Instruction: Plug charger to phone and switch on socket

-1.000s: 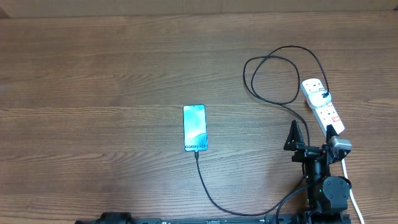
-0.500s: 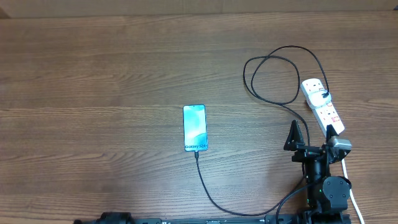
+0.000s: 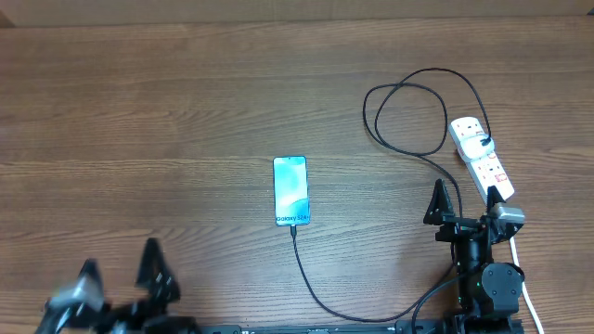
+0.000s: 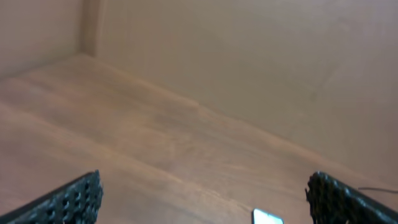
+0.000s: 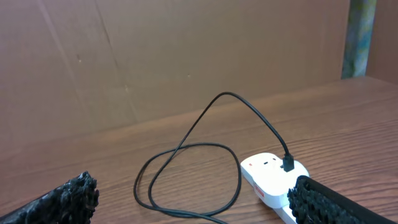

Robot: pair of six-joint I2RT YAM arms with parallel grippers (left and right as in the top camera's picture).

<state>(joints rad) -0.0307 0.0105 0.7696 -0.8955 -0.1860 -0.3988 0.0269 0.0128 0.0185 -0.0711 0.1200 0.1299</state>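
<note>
The phone [image 3: 290, 191] lies face up mid-table, its blue-teal screen lit; its top edge shows in the left wrist view [image 4: 267, 217]. The black charger cable [image 3: 316, 289] meets the phone's bottom edge, runs down and right, then loops [image 3: 408, 111] up to a plug [image 3: 484, 141] seated in the white socket strip [image 3: 478, 158]. My right gripper [image 3: 466, 199] is open and empty just in front of the strip's near end; the right wrist view shows the strip [image 5: 270, 175], plug [image 5: 288, 163] and cable loop [image 5: 186, 177]. My left gripper [image 3: 119, 264] is open and empty at the near left, blurred.
The strip's thick white cord [image 3: 527, 295] runs down past the right arm's base [image 3: 490, 283]. A brown cardboard wall [image 5: 186, 56] stands behind the table. Bare wooden tabletop [image 3: 139, 121] lies left of the phone.
My left arm has come up into the overhead view at the near left, fingers apart. The right arm, phone, cable and strip have not moved.
</note>
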